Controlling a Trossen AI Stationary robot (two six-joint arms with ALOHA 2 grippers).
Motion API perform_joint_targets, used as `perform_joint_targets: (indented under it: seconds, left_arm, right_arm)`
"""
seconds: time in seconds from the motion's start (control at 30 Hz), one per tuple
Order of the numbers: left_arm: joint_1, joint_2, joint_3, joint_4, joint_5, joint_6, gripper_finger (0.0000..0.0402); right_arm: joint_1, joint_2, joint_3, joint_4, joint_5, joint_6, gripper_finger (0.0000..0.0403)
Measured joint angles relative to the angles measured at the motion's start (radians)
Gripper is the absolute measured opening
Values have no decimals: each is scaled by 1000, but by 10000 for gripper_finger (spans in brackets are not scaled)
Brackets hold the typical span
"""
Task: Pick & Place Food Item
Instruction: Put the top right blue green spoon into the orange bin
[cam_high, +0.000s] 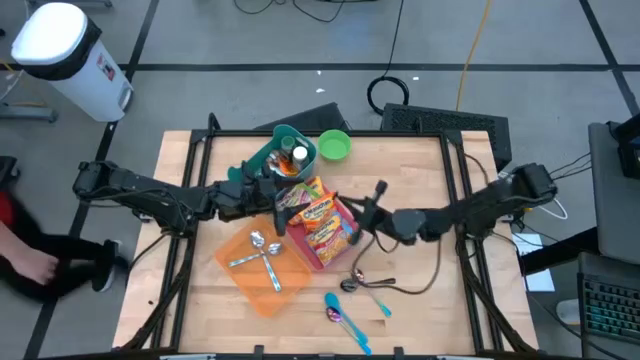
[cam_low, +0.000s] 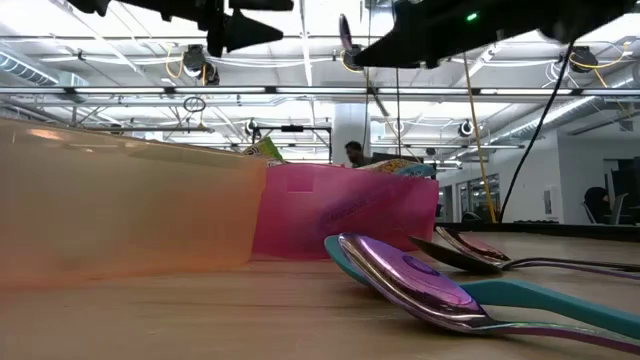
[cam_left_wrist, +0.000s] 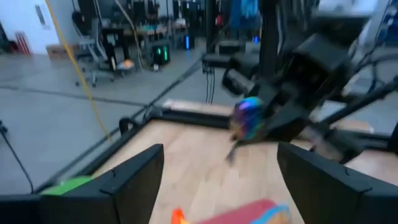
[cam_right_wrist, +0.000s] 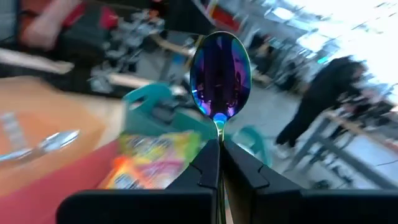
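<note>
— So, how much room do the arms have?

— Little at the centre. The left gripper (cam_high: 268, 192) hangs with fingers spread wide and nothing between them, right beside the teal bin (cam_high: 283, 152) and over the left part of the pink tray (cam_high: 322, 255). The right gripper (cam_high: 368, 213) faces it across that tray, pinched shut on the handle of an iridescent spoon (cam_right_wrist: 220, 75), bowl raised. The near edge of the wooden table (cam_high: 420, 170) is roomier, though loose spoons (cam_high: 348, 312) lie there, below the right gripper.

— And the containers?

— The snack packets (cam_high: 318, 215) fill the pink tray between the two grippers. The orange tray (cam_high: 262, 285), nearer the left gripper, holds silver cutlery (cam_high: 258, 248). The teal bin holds small items I cannot identify. A green bowl (cam_high: 334, 146) sits just beyond the bin.
</note>
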Motion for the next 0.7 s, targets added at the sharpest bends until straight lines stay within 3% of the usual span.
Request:
perform_joint_targets:
  seconds: [0.23, 0.47, 0.7]
  left_arm:
    - [0, 40, 1, 116, 0, 40, 318]
    - [2, 191, 3, 321, -1, 108, 306]
    - [21, 316, 56, 336, -1, 85, 305]
  right_arm:
    - [-79, 159, 1, 334, 0, -135, 0]
    - [-79, 190, 1, 384, 24, -171, 0]
    - [-65, 190, 2, 369, 18, -188, 0]
